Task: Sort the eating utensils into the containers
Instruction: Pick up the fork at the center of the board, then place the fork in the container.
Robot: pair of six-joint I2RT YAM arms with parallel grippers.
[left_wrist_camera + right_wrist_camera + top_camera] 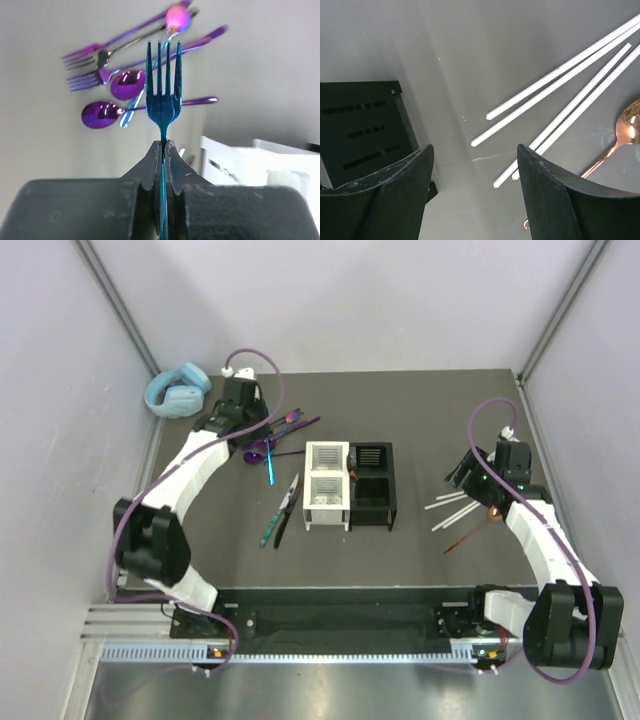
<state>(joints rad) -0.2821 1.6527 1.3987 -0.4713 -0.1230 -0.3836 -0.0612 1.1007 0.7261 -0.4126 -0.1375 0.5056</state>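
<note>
The left jaws [164,146] pinch the blue fork [163,100], tines straight out; the white caddy [240,160] sits on their right. The right jaws [475,165] hang open, empty.

Lab cell, white walls [350,300], aluminium frame [113,300]

Pale lilac-white walls [350,300] enclose a dark grey desk [420,410]. Slim metal posts [115,302] stand in the far corners.

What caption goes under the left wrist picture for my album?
Left fingers pinch a blue fork by its handle, with purple forks and spoons scattered behind.
</note>
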